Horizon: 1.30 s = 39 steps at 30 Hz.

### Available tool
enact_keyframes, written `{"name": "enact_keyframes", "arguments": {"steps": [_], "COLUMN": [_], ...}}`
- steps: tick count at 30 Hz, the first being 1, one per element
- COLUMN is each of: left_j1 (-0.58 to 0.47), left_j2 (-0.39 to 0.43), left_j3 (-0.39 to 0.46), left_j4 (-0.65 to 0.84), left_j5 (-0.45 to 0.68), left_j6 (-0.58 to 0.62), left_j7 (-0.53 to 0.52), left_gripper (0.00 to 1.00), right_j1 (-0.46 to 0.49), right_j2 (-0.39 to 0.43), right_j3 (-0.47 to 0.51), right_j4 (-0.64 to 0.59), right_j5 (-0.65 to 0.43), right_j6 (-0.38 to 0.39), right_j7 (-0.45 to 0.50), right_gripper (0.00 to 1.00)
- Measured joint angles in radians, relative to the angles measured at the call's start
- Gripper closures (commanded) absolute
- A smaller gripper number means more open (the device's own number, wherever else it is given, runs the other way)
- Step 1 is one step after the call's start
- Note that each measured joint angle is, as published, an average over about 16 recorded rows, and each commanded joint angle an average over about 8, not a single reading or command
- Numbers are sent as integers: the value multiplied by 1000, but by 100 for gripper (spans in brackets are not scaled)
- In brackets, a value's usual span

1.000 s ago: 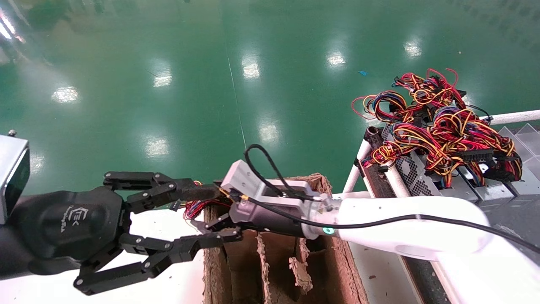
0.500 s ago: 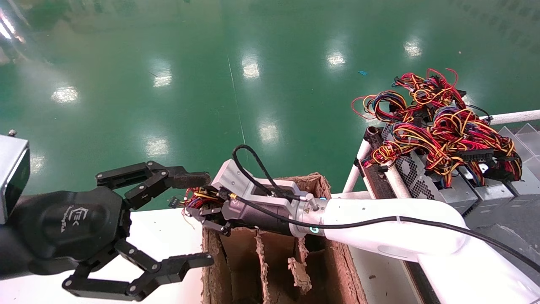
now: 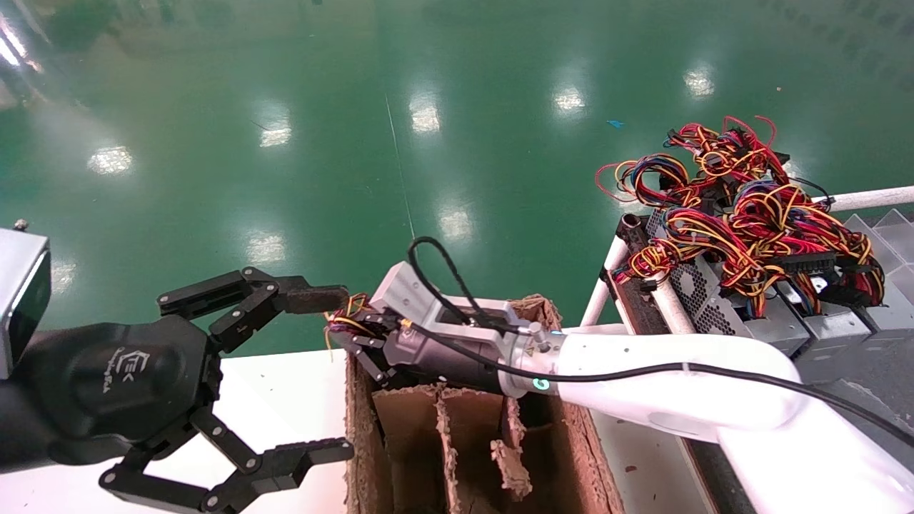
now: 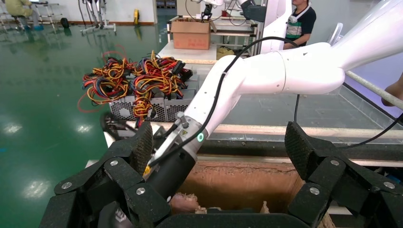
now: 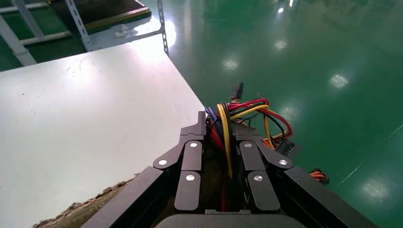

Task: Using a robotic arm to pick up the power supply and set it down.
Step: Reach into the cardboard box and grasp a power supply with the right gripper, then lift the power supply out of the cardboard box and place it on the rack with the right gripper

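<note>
My right pincer [image 3: 357, 335] is reaching across over the far left corner of the cardboard box [image 3: 571, 428], and its fingers [image 5: 192, 159] are pinched together on a bunch of wires [image 5: 242, 116], red, yellow, blue and black, that stick out past the fingertips. From the head view you can see those same wires [image 3: 343, 318] poking out just beyond the box's left edge, right over where the white table [image 3: 285, 400] ends and the green floor [image 3: 285, 107] starts. I honestly can't see a metal case on the end of that bundle from any angle, so all I can say is that the wires are what's clamped.

My left pincer [image 3: 318, 371] is sitting just left of the box with its fingers [image 3: 307, 300] spread wide apart, holding nothing. The upper fingertip is very near the wire bundle, though I can't tell if it's touching. The left wrist camera looks between those open fingers [image 4: 140, 152] straight at my right arm [image 4: 266, 76] and the brown inside of the box [image 4: 237, 183].

Off to the right, more power supplies [image 3: 721, 300] sit side by side on a rack [image 3: 664, 300] with white tube rails, grilles showing, with a big tangle of coloured wires heaped on top.

The box has ragged cardboard dividers [image 3: 446, 442] inside, and I can't make out anything in those slots.
</note>
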Motion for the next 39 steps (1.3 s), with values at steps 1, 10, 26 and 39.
{"name": "enact_keyframes", "arguments": {"steps": [1,10,26,39], "left_j1": [0,0,0,0], "left_j2": [0,0,0,0], "left_j3": [0,0,0,0], "left_j4": [0,0,0,0], "left_j5": [0,0,0,0], "left_j6": [0,0,0,0], "left_j7": [0,0,0,0], "left_gripper": [0,0,0,0], "right_j1": [-1,-12,10,103], "right_j2": [7,111,423,712], "right_j3": [6,88,290,401], "right_j4": [5,98,346,327], "right_j5": [8,109,365,511], "right_j6": [-1,-28,-162,-403], "right_j7": [-1,-1,114,199], "right_gripper": [100,100,100,100]}}
